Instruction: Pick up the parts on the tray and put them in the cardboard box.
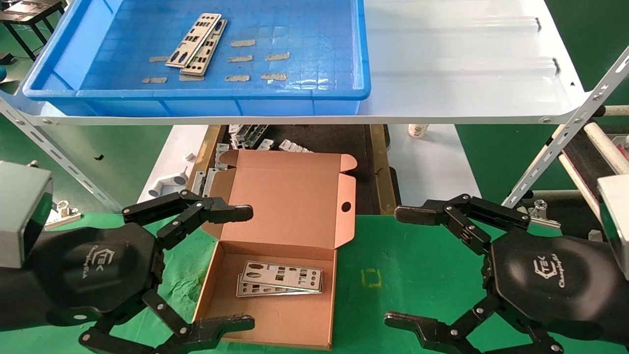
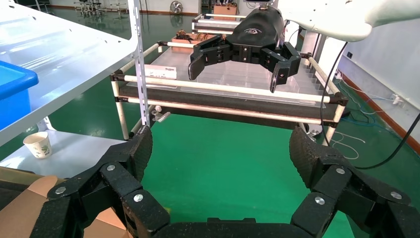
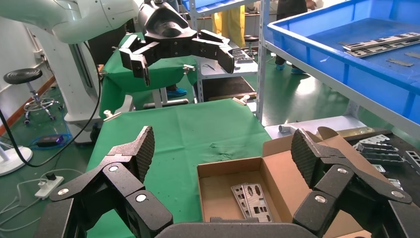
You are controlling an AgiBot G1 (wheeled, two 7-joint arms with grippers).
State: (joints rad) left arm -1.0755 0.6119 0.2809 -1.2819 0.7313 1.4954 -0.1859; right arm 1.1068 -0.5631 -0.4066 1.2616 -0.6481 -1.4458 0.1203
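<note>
Head view, left gripper (image 1: 245, 268): black, jaws spread, empty, low at 8 o'clock, near the box's left wall.
Right gripper (image 1: 400, 268): spread, empty, 4 o'clock.
Parts: two punched silver plates (image 1: 197, 43) overlap in the blue plastic tray (image 1: 196, 96), 11 o'clock; two more plates (image 1: 280, 278) in the brown cardboard box (image 1: 275, 324).
Advice: lift clear of the white shelf (image 1: 467, 64) edge, take the top plate by its long edges.

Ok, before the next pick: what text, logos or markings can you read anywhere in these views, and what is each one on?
"TEK" logo with a script word beneath it, too blurred to read: on the back of the left gripper and of the right gripper, both open and empty.
Yellow square outline, no lettering: on the green mat.
Paper cup: print too small to read.
White label on the far cart: print too small to read.
</note>
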